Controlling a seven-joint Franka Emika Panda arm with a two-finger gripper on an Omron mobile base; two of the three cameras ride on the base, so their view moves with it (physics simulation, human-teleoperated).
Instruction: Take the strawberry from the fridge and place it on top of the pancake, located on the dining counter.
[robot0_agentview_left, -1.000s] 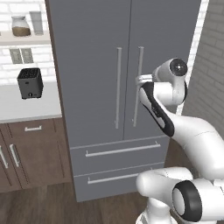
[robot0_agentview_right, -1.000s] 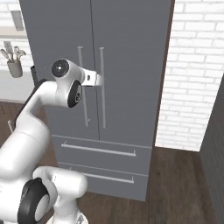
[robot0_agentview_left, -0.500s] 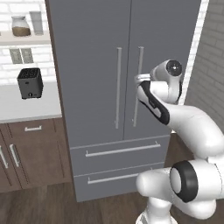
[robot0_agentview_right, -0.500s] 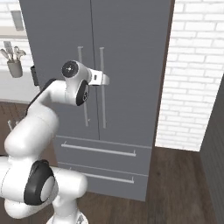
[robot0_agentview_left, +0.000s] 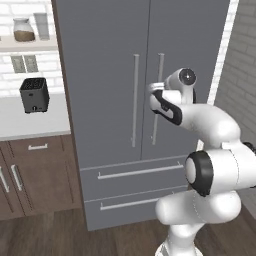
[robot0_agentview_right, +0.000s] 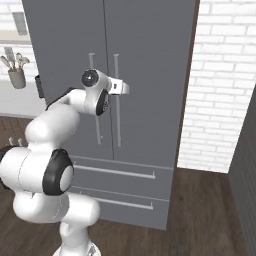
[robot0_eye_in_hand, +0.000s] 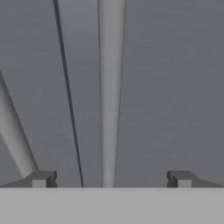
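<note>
Fingers (robot0_eye_in_hand: 181, 178) spread wide, the gripper (robot0_eye_in_hand: 110, 179) faces the closed fridge (robot0_agentview_left: 105, 75), its right door handle (robot0_eye_in_hand: 110, 87) centre frame.

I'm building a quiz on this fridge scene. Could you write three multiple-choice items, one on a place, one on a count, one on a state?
1. Where is the toaster?
A. On the wall counter left of the fridge
B. On the floor
C. On top of the fridge

2. How many drawers does the fridge have below its doors?
A. None
B. Two
C. Four

3. How is the claw?
A. Shut on a strawberry
B. Shut on a drawer handle
C. Open, the right door handle between its fingertips

Answers: 1 A, it stands on the pale counter; 2 B, two horizontal bars show; 3 C, the fingertips stand wide apart either side of the bar.
</note>
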